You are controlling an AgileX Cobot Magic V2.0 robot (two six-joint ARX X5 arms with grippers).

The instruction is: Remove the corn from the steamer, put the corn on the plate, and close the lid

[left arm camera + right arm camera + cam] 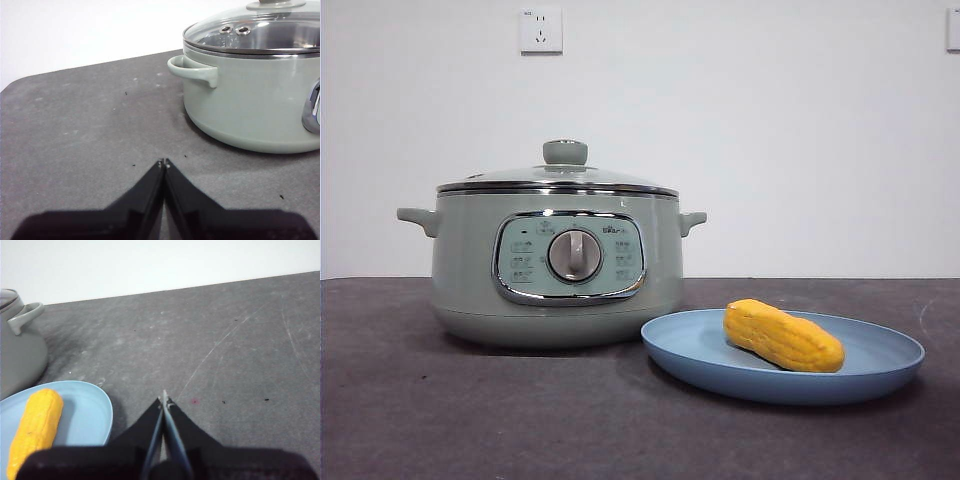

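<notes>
My left tool [163,162] is staying above the dark grey bench [90,125] with its jaws pressed together and nothing between them, near the round sage-green steamer [557,265]. My right tool [164,399] is also closed and empty, beside the shallow light-blue plate [865,372]. The short yellow corn [783,336] is lying on this plate. The glass lid [558,178] is sitting on the steamer.

A plain white wall [770,130] carries a white socket [541,29] high up, behind a dark grey, speckled, faintly scratched worktop [470,420].
</notes>
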